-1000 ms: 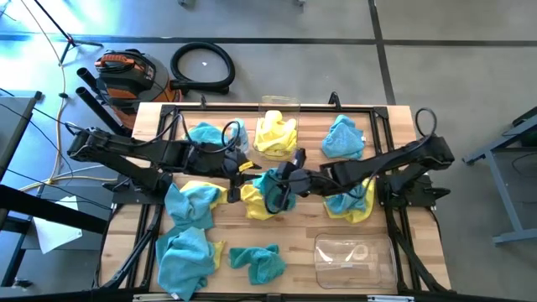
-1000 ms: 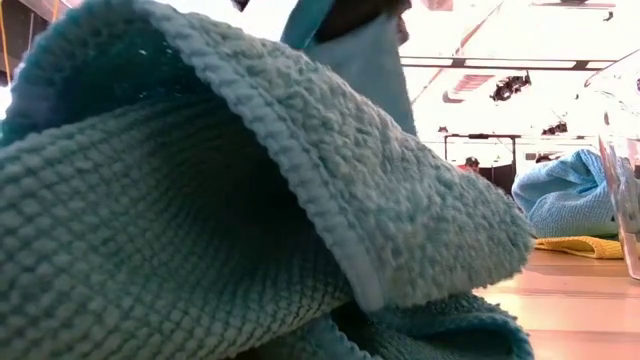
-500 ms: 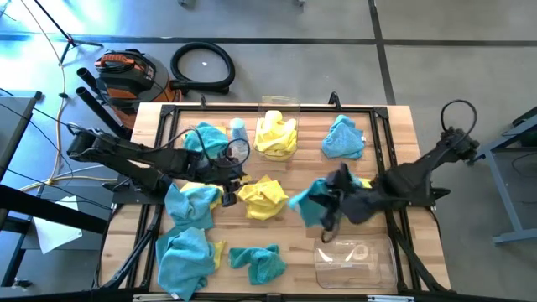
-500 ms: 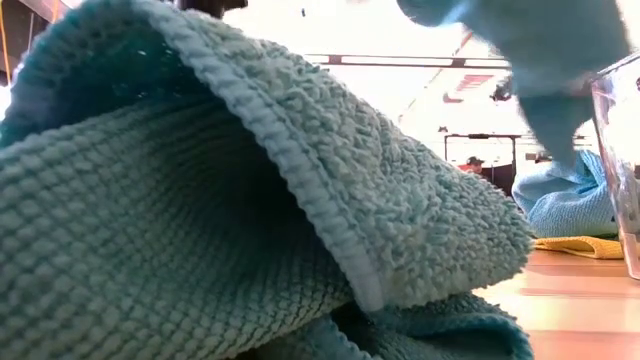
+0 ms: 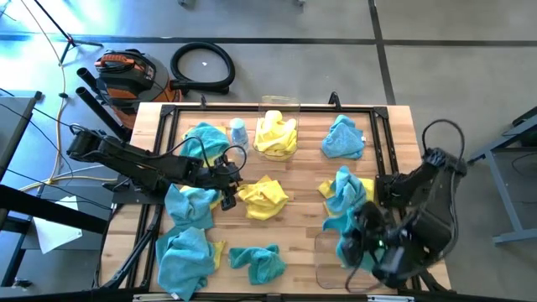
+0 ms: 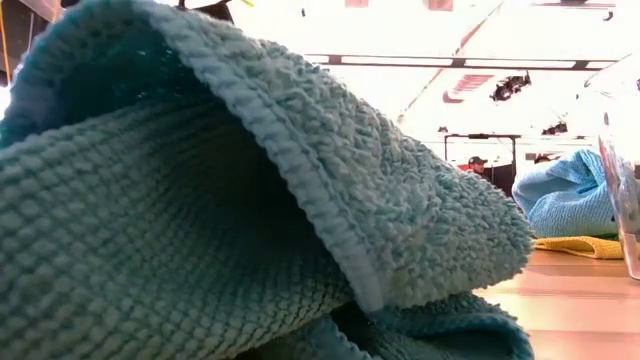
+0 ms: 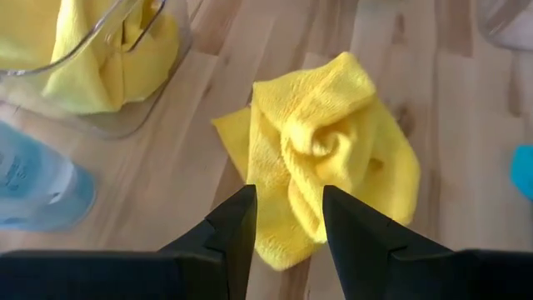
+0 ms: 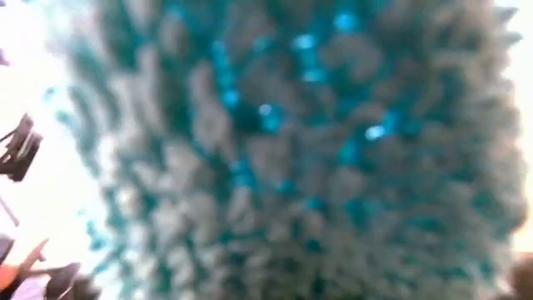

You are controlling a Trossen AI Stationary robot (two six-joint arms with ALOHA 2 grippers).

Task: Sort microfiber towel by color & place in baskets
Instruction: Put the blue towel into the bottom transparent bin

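Note:
A crumpled yellow towel (image 7: 329,146) lies in the middle of the table (image 5: 294,243). My left gripper (image 7: 287,218) is open just above its edge, one finger on each side of a fold; whether they touch, I cannot tell. My right gripper (image 5: 362,245) hangs over the near clear tub (image 5: 329,267) with a teal towel (image 8: 275,150) that fills its wrist view. The far clear tub (image 5: 278,107) holds yellow towels (image 5: 275,134). More teal towels (image 5: 189,205) lie loose around the table. My right gripper holds the teal towel (image 5: 342,249), but the cloth hangs right before the wrist camera and hides the fingers. Which part it has cannot be told. In the high view a bit of teal shows beside the gripper, above the near tub.
A small white-and-blue bottle (image 5: 238,130) stands left of the far tub. Teal towels lie at far left (image 5: 205,134), far right (image 5: 342,136), near left (image 5: 185,252) and near centre (image 5: 256,262). One teal towel (image 5: 344,189) lies on a yellow one. A teal towel (image 6: 250,200) blocks the low view.
My right gripper has lifted a teal towel off the yellow one at the table's middle and swung it toward the right and near edge, over the near tub, the arm folding back. My left gripper has drawn back slightly toward the left. The yellow towel stayed on the table.

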